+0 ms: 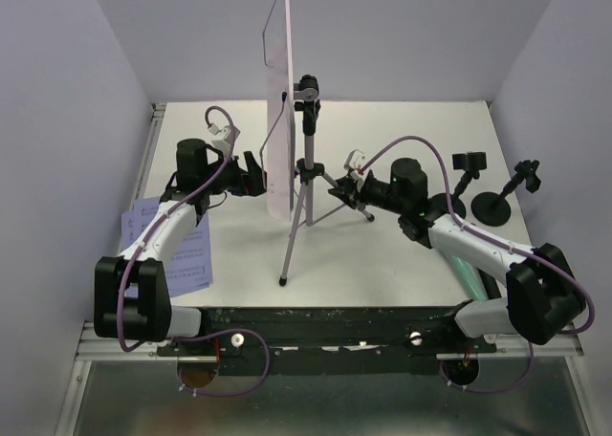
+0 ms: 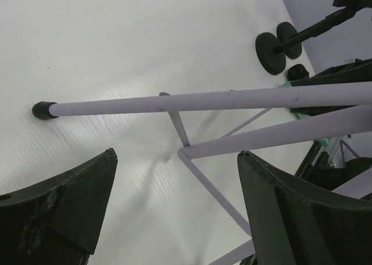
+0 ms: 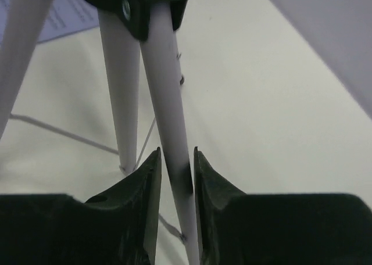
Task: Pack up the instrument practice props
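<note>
Centrally, music rack (image 1: 279, 120); L claw (image 2: 176, 153) wide beside it, R claw (image 3: 177, 154) narrow astride its leg; mic holders (image 1: 497, 205) right.

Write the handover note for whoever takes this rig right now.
Left gripper: open, empty, low by the legs of the lilac music rack.
Right gripper: jaws close around one rack leg, grip unclear.
Rack stands upright mid-table.
Sheet-music pages lie near left; two mic holders stand at right; mint-green microphone lies under the right arm.
Nothing looks packed; all remains.
</note>
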Controlling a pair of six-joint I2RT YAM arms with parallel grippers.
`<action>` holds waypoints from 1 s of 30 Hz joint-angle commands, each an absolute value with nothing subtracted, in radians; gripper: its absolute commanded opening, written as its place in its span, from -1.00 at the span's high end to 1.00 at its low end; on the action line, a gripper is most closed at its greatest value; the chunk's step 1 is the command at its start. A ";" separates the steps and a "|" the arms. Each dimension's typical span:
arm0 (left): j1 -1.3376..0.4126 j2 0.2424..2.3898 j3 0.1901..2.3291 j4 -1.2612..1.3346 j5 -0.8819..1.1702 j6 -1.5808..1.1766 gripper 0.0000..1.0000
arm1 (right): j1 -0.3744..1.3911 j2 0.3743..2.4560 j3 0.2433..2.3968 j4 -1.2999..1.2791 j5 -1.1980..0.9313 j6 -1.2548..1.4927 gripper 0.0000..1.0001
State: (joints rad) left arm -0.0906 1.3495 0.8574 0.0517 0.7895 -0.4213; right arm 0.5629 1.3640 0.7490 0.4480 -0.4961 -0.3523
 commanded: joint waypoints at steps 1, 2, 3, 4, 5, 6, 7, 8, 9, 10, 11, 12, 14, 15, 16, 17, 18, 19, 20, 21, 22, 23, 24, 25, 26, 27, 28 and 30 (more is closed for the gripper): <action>-0.083 1.351 0.842 0.014 0.802 -0.256 -0.88 | 0.563 1.391 0.802 -0.027 -0.506 -0.323 0.12; -0.083 1.353 0.838 0.009 0.796 -0.232 -0.88 | 0.561 1.384 0.830 -0.066 -0.514 -0.348 -0.06; -0.083 1.351 0.830 0.009 0.790 -0.221 -0.88 | 0.563 1.368 0.856 -0.096 -0.521 -0.362 -0.19; -0.083 1.353 0.824 0.012 0.782 -0.212 -0.88 | 0.561 1.355 0.867 -0.113 -0.520 -0.371 -0.30; -0.083 1.353 0.821 0.012 0.784 -0.203 -0.88 | 0.561 1.336 0.882 -0.130 -0.522 -0.382 -0.38; -0.083 1.351 0.818 0.012 0.782 -0.192 -0.88 | 0.558 1.316 0.890 -0.150 -0.528 -0.391 -0.44; -0.083 1.350 0.816 0.011 0.782 -0.180 -0.89 | 0.560 1.299 0.903 -0.170 -0.537 -0.399 -0.47; -0.083 1.348 0.816 0.002 0.778 -0.163 -0.88 | 0.560 1.280 0.916 -0.193 -0.549 -0.399 -0.50; -0.084 1.345 0.816 0.002 0.775 -0.141 -0.88 | 0.560 1.261 0.928 -0.207 -0.561 -0.396 -0.51; -0.083 1.341 0.816 -0.026 0.775 -0.123 -0.88 | 0.561 1.240 0.943 -0.222 -0.569 -0.378 -0.51; -0.083 1.336 0.813 -0.037 0.772 -0.095 -0.88 | 0.560 1.223 0.959 -0.224 -0.575 -0.355 -0.52; -0.083 1.327 0.807 -0.044 0.769 -0.077 -0.85 | 0.560 1.204 0.982 -0.225 -0.590 -0.330 -0.52; -0.083 1.299 0.789 -0.048 0.758 -0.054 -0.82 | 0.561 1.181 1.023 -0.206 -0.620 -0.273 -0.53; -0.083 1.286 0.778 -0.045 0.752 -0.054 -0.81 | 0.561 1.177 1.041 -0.180 -0.623 -0.235 -0.52; -0.083 1.267 0.763 -0.040 0.743 -0.054 -0.81 | 0.563 1.177 1.063 -0.149 -0.624 -0.180 -0.53; -0.081 1.255 0.749 -0.041 0.736 -0.055 -0.81 | 0.563 1.181 1.084 -0.109 -0.620 -0.140 -0.53; -0.080 1.241 0.738 -0.043 0.735 -0.057 -0.81 | 0.566 1.187 1.103 -0.074 -0.600 -0.093 -0.53; -0.080 1.226 0.726 -0.048 0.732 -0.058 -0.81 | 0.574 1.192 1.126 -0.033 -0.569 -0.057 -0.53; -0.078 1.221 0.716 -0.051 0.732 -0.061 -0.81 | 0.584 1.196 1.143 -0.011 -0.524 -0.034 -0.53; -0.078 1.212 0.710 -0.058 0.726 -0.061 -0.81 | 0.607 1.193 1.155 0.038 -0.474 -0.031 -0.52; -0.078 1.207 0.709 -0.064 0.721 -0.061 -0.80 | 0.633 1.189 1.158 0.069 -0.407 -0.043 -0.53; -0.078 1.207 0.707 -0.069 0.715 -0.063 -0.81 | 0.658 1.183 1.155 0.105 -0.346 -0.067 -0.53; -0.080 1.209 0.707 -0.066 0.713 -0.064 -0.81 | 0.684 1.178 1.151 0.136 -0.301 -0.090 -0.52; -0.077 1.210 0.707 -0.063 0.706 -0.069 -0.80 | 0.704 1.177 1.146 0.158 -0.258 -0.110 -0.53; -0.077 1.210 0.710 -0.057 0.698 -0.072 -0.80 | 0.725 1.178 1.149 0.169 -0.232 -0.118 -0.52; -0.077 1.210 0.713 -0.051 0.692 -0.078 -0.80 | 0.738 1.184 1.155 0.169 -0.216 -0.121 -0.52; -0.077 1.210 0.718 -0.046 0.684 -0.083 -0.80 | 0.750 1.195 1.169 0.151 -0.207 -0.120 -0.52; -0.077 1.201 0.722 -0.037 0.678 -0.089 -0.80 | 0.770 1.219 1.199 0.117 -0.175 -0.101 -0.51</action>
